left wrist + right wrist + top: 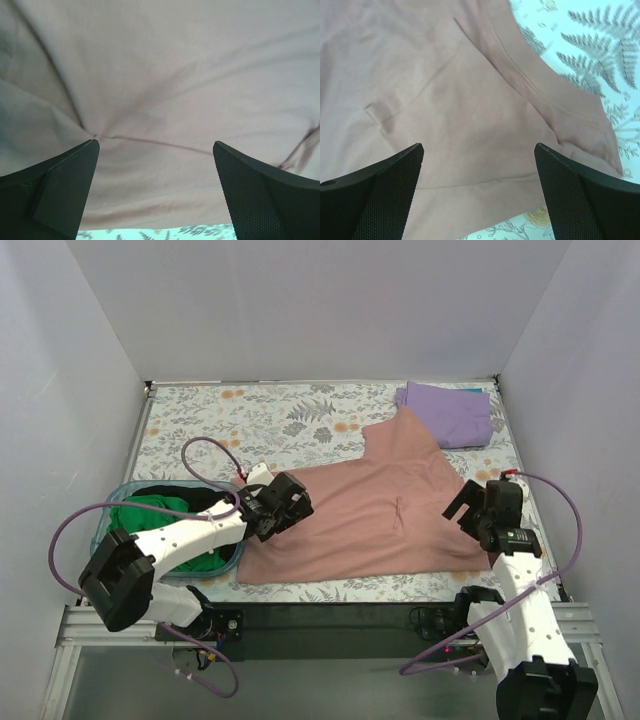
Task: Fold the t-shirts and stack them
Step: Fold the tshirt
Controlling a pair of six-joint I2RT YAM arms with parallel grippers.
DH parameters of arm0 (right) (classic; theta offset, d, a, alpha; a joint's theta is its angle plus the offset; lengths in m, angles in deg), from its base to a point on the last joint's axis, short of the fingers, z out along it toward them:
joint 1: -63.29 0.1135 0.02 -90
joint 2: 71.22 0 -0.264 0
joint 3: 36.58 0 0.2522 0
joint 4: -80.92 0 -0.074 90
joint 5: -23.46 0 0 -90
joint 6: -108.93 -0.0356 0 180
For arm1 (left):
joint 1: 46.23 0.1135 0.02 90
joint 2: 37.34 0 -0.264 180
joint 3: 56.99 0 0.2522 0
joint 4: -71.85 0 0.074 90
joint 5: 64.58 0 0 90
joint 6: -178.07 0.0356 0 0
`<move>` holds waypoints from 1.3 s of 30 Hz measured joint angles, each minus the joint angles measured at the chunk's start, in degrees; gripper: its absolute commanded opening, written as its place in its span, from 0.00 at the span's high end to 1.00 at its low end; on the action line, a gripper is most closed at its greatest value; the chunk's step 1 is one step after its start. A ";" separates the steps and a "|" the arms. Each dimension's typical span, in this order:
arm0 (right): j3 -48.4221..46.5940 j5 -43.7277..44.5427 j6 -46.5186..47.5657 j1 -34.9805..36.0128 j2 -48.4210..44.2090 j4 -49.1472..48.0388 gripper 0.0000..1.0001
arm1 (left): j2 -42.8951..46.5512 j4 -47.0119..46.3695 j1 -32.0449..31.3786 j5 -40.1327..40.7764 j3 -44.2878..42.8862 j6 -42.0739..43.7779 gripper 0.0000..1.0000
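Two pairs of fingers stand spread apart above one pink shirt (380,520): the left fingers (60,185) at its left edge, gripping nothing, and the right fingers (380,190) at its right edge, likewise empty. The shirt lies spread across the middle of the floral table (270,415), one sleeve reaching toward a folded purple shirt (450,412) in the far right corner. A green shirt (150,515) sits bundled in a basket (98,535) at near left.

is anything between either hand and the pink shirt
Nothing visible. The left hand and the right hand are both open directly over the spread dusty-pink cloth t-shirt, with only bare fabric in front of each.
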State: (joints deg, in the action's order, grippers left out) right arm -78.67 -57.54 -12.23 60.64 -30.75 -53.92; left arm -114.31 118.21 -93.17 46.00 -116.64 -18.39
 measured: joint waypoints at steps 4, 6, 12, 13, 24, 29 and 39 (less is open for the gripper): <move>-4.74 -4.22 2.71 0.33 7.69 -4.15 0.02 | -2.27 0.92 0.09 3.98 -6.49 0.63 0.02; -5.77 -6.49 3.63 1.49 12.02 -7.15 0.02 | -4.17 0.81 0.46 5.38 -9.14 1.27 0.02; -6.82 -7.82 4.35 6.60 24.17 -12.09 0.01 | -11.26 1.11 3.17 7.13 -14.45 2.78 0.02; -6.82 -7.34 4.20 6.73 25.83 -12.37 0.02 | -12.24 1.29 3.67 7.26 -15.04 3.17 0.02; -2.47 -6.19 2.38 -4.57 28.52 -17.35 0.02 | -18.47 2.38 8.31 7.54 -18.05 4.68 0.02; 0.42 -7.02 4.20 -15.91 24.09 -17.18 0.02 | -19.78 3.37 10.36 8.11 -19.74 4.98 0.02; -0.04 -14.82 9.14 -17.20 20.96 -13.31 0.02 | -28.74 7.54 15.28 9.81 -28.55 4.22 0.02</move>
State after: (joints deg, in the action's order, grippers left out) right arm -78.72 -72.36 -3.09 43.44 -9.79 -67.23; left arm -143.05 125.75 -77.89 55.82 -145.18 -14.17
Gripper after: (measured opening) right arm 0.983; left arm 0.981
